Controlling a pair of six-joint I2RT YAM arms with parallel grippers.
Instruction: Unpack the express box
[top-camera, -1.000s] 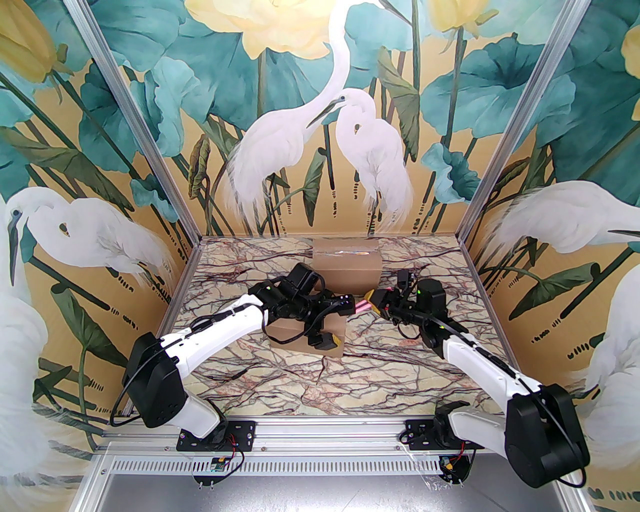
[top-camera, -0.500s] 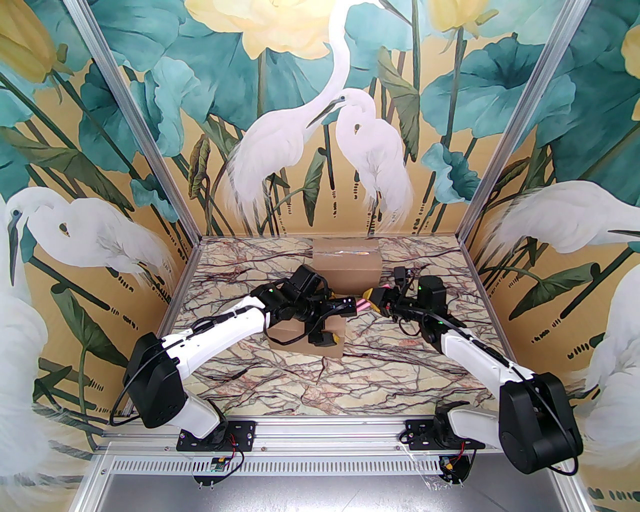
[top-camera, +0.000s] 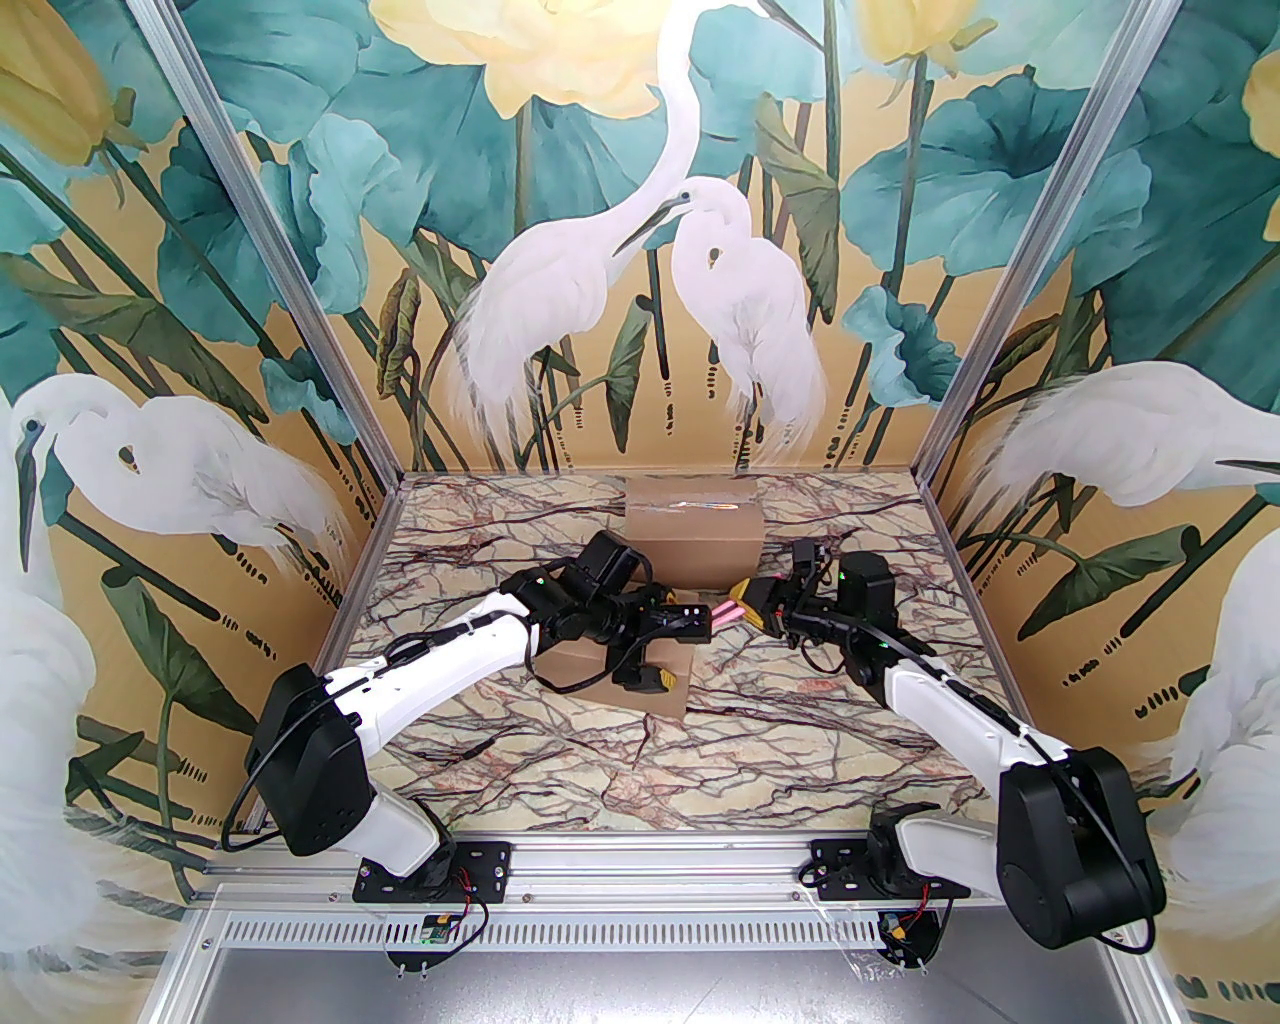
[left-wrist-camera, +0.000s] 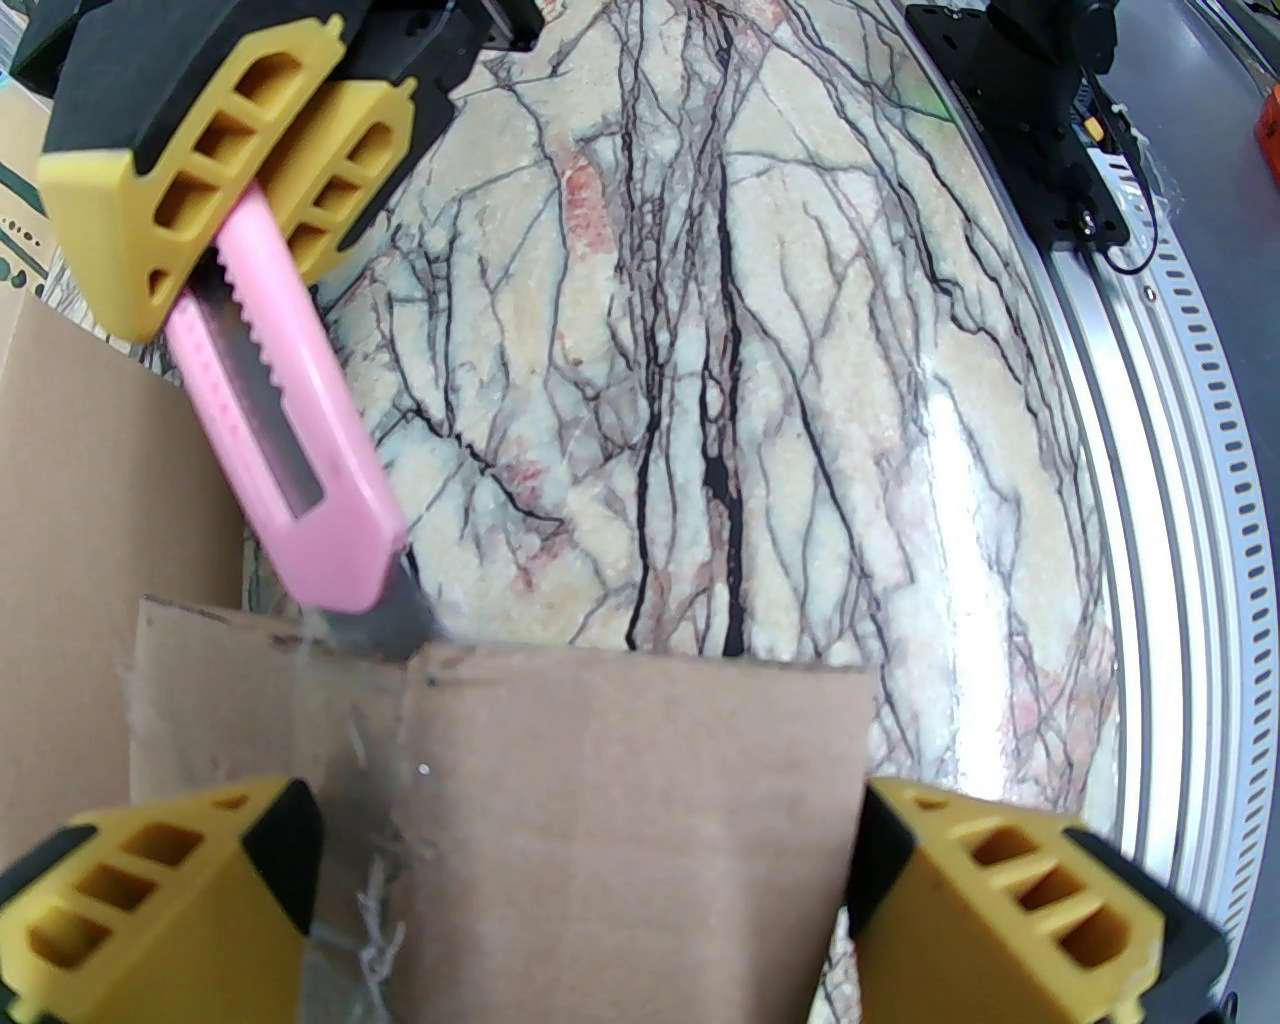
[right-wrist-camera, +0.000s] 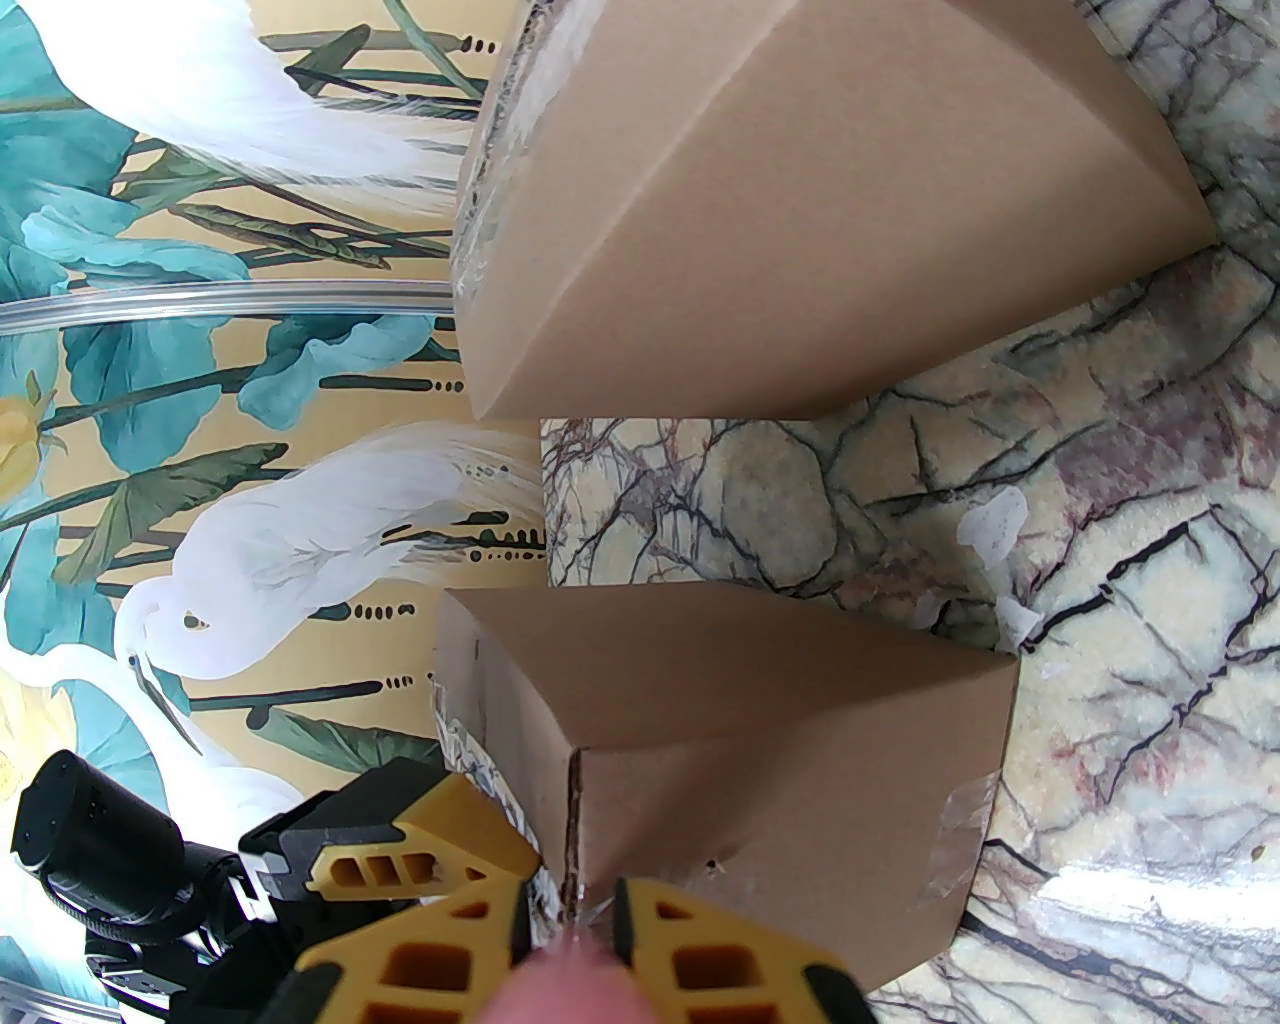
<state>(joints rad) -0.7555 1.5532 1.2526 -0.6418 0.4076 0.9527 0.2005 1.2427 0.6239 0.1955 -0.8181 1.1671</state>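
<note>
Since a second ago the right arm (top-camera: 960, 710) has swung slightly left. The right end effector (left-wrist-camera: 235, 235) grips the pink utility knife (left-wrist-camera: 290, 420), blade tip at the taped corner of the express box (left-wrist-camera: 620, 800), lower middle of the left wrist frame. The left end effector (left-wrist-camera: 585, 840) straddles that box, fingers (left-wrist-camera: 170, 880) spread open, above the counter (left-wrist-camera: 800, 400).

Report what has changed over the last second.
The right arm leaned slightly left; the right gripper kept the pink knife at the taped seam of the near box. The left gripper narrowed its jaws a little astride that box. The far box stayed put; the near box shifted slightly.
</note>
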